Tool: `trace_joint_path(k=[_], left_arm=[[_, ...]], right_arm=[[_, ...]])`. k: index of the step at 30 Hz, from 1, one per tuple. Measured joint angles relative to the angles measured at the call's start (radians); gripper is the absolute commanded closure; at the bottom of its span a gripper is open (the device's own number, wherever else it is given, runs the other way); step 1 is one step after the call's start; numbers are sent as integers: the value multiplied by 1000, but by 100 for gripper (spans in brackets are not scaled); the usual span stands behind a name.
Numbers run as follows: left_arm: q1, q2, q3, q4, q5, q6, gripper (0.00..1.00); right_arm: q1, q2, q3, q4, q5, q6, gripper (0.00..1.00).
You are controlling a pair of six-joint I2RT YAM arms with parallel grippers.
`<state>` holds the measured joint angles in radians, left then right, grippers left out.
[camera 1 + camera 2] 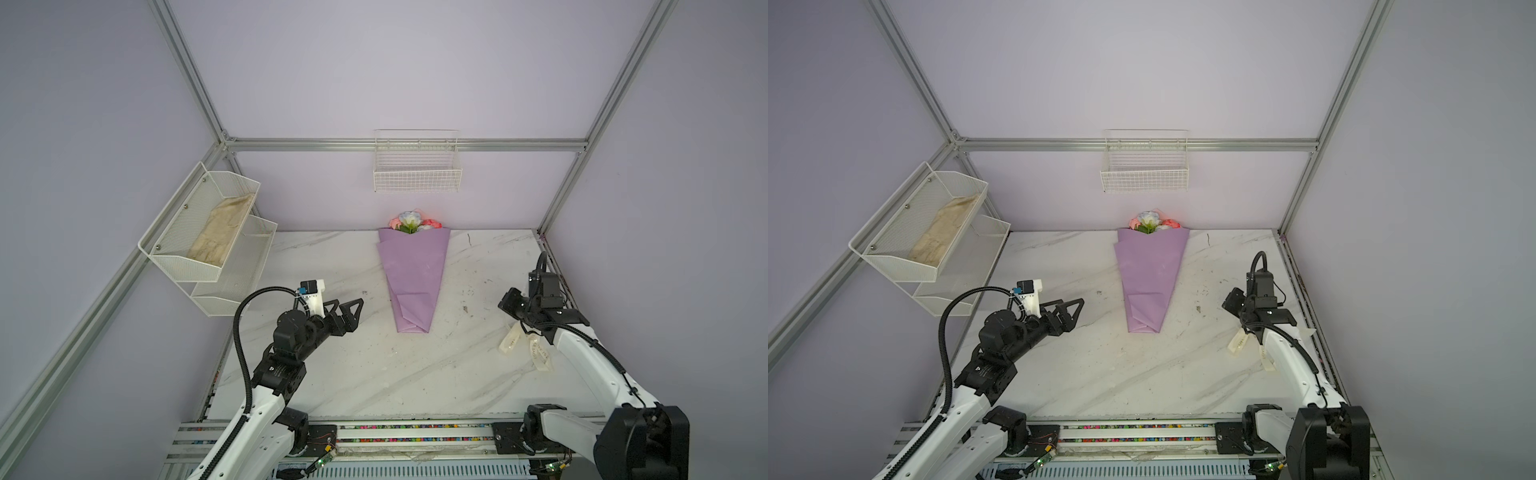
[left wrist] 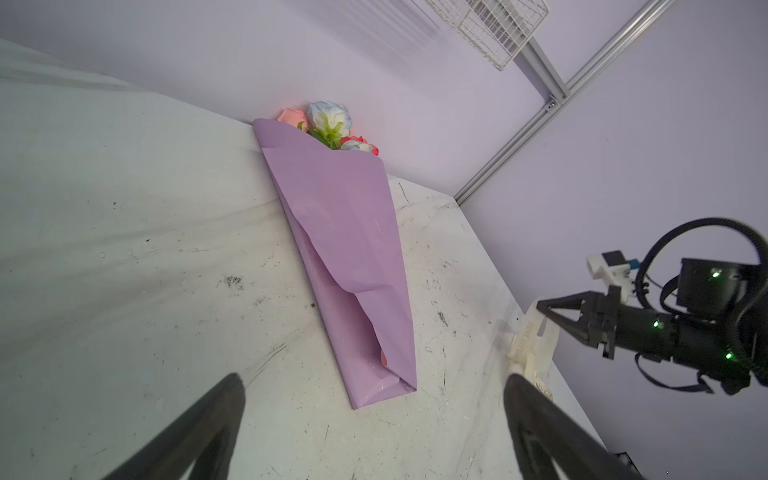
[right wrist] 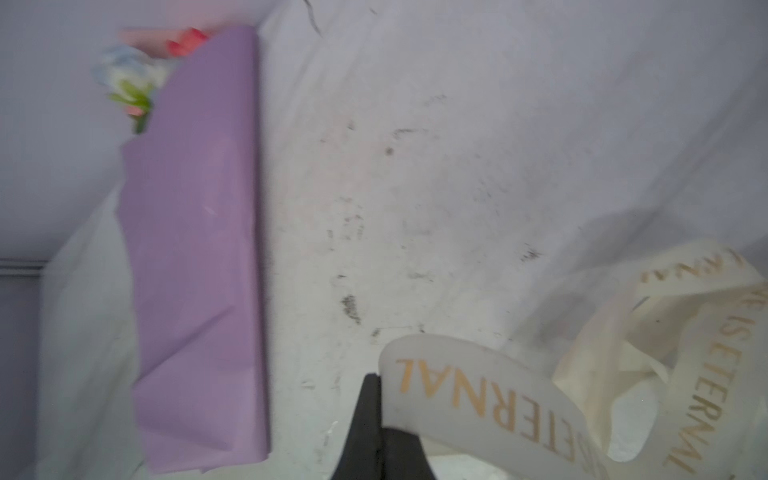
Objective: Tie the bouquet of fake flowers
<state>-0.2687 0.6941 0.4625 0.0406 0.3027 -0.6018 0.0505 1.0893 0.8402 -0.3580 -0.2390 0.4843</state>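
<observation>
Closest to the lens, the right gripper (image 3: 376,386) pinches one end of the cream ribbon (image 3: 478,390), jaws closed on it. The rest of the ribbon lies crumpled near the table's (image 1: 332,374) right edge. The left gripper (image 1: 350,306) hovers with jaws spread wide, holding nothing. Between them the bouquet (image 1: 413,257) lies flat in lilac paper (image 1: 415,299), flower heads (image 1: 410,220) against the back wall (image 1: 415,83), touched by neither.

We see a white, streaky bench (image 1: 332,374) with dirty marks. The bouquet of fake flowers (image 1: 413,278) lies flat in its middle. A cream ribbon (image 1: 510,340) lies near its right edge.
</observation>
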Motion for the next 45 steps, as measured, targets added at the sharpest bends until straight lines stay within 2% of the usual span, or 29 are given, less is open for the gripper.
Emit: trace_joint_path(k=[4, 6, 10, 14, 17, 22, 25, 28, 32, 37, 41, 45], left_arm=[[0, 24, 0, 96, 122, -11, 31], [-5, 48, 0, 128, 182, -16, 36], [-55, 81, 2, 140, 247, -14, 37], [-154, 84, 12, 144, 237, 39, 33], [-257, 120, 68, 123, 206, 102, 29], [-425, 283, 242, 83, 127, 193, 28], [-493, 366, 319, 50, 60, 258, 28], [-523, 430, 371, 10, 4, 354, 28], [-526, 486, 409, -36, -78, 473, 33], [-507, 479, 407, -50, -156, 590, 38], [-394, 404, 385, 3, -119, 599, 40], [-274, 290, 323, 10, -131, 595, 39]], right_arm=[[1, -81, 140, -4, -263, -23, 100], [5, -117, 188, 6, -391, -11, 100], [31, -169, 278, 27, -578, 25, 100], [66, -173, 375, 42, -673, 47, 100], [89, -174, 393, 72, -702, 70, 100], [157, -159, 343, 140, -704, 116, 100], [231, -118, 330, 143, -698, 111, 100], [304, -71, 327, 140, -698, 90, 100], [380, -27, 323, 138, -709, 60, 100], [467, 19, 322, 148, -724, 31, 100], [565, 91, 328, 164, -720, 2, 100], [684, 224, 392, 164, -701, -41, 100]])
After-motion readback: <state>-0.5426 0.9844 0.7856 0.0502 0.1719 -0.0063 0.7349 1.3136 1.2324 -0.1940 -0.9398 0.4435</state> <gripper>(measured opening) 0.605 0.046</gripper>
